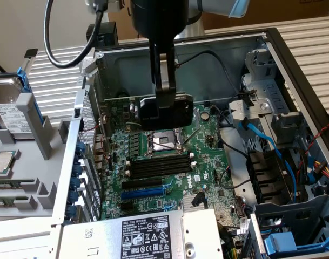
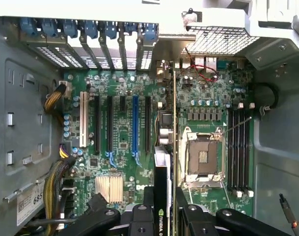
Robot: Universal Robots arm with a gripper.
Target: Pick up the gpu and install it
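Gripper (image 1: pixel 165 100) clenched on gpu (image 1: pixel 181 113) | card hangs upright, edge down (likely so its connector meets a slot) | above motherboard (image 1: pixel 169 178), near CPU socket (image 1: pixel 164 141) | blue slot (image 1: pixel 144 191) at 7 o'clock, exterior view, empty, apart

gpu (image 1: pixel 180 110) middle hidden behind gripper (image 1: pixel 164 100) fingers; connector edge cannot be made out. Arm (image 1: pixel 159 21) cut off at top. Power supply (image 1: pixel 99 240) cut off at bottom, label print too small. Hard drive (image 1: pixel 7 102) clipped at exterior view's left.

"DELL" on power supply label (image 1: pixel 144 237); "685" on case sticker (image 2: pixel 30 201)
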